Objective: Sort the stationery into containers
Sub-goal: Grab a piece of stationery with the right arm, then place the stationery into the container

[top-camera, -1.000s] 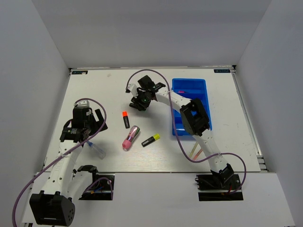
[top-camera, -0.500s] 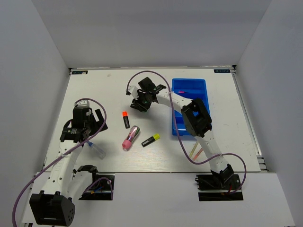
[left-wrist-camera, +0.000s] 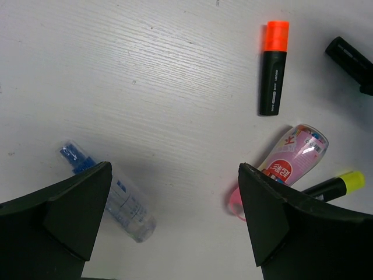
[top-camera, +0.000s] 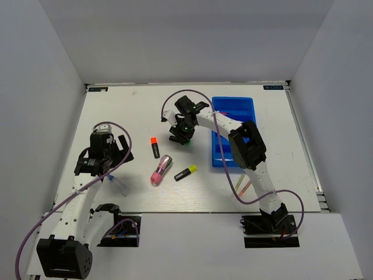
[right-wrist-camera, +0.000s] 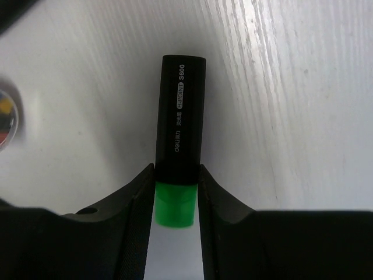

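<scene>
Right claw (right-wrist-camera: 175, 181) gripping green-capped highlighter (right-wrist-camera: 180, 116), left of blue tray (top-camera: 247, 104), left claw (left-wrist-camera: 175, 204) wide open over clear pen (left-wrist-camera: 131, 210)

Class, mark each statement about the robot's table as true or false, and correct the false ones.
1. The right gripper is shut on the green-capped highlighter. True.
2. The left gripper holds the orange-capped highlighter. False: its jaws stand open and empty, and that highlighter lies on the table.
3. The yellow-capped highlighter lies in the blue tray. False: it lies on the table, next to the pink-and-silver marker.
4. The clear blue-tipped pen lies on the table, close to the left gripper. True.
</scene>
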